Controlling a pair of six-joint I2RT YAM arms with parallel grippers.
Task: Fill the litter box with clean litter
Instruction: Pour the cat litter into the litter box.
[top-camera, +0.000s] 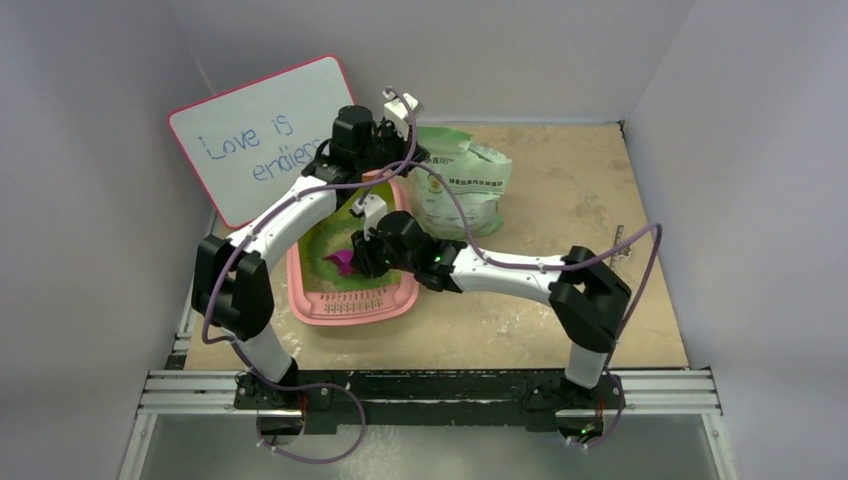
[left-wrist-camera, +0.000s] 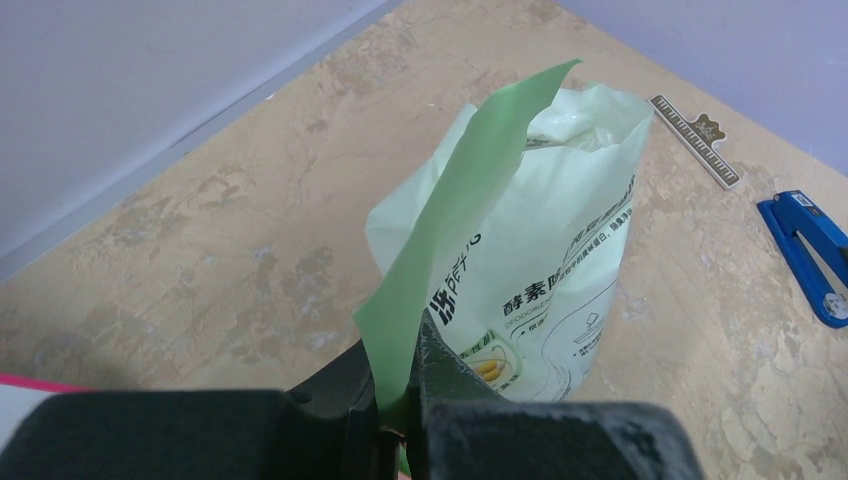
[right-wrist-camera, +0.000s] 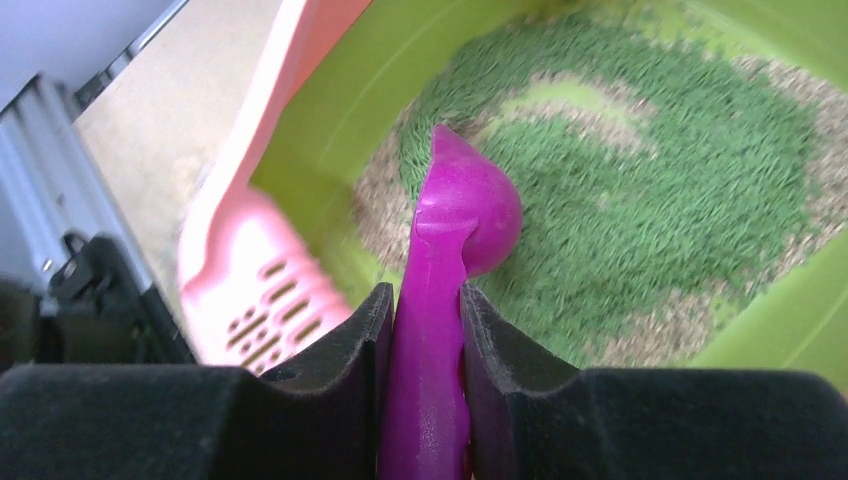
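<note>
- Grille lip of the litter box (top-camera: 350, 308) lay nearest to the arm bases; the pink tray stood on the table (top-camera: 560, 220), left of the middle.
- Spilling was the risk at this end, in my judgement. The right hand (right-wrist-camera: 425, 295) gripped the handle of a magenta scoop (right-wrist-camera: 470, 205) between both fingers, and a fast sweep toward the low lip could push granules over it onto the table.
- The right arm reached in from the right with a bent elbow. Its hand was low over the tray and the scoop bowl was out in front, over the granules.
- The clean litter (right-wrist-camera: 640, 180) lay inside the tray as a green patch, with beige grains at its edges and a bare streak, so the floor was not evenly covered.
- At the far end of the tray, the left hand (left-wrist-camera: 398, 345) was closed on a pale green flap (left-wrist-camera: 470, 200) that stood upright. I could not tell if it was joined to the bag.
- This thin flap could slip or tear, I judged, because only a narrow pinch held it.
- The left arm stretched far forward along the tray's left side.
- The bag (left-wrist-camera: 560, 270) stood behind, its mouth open; a pull could tip it over.
</note>
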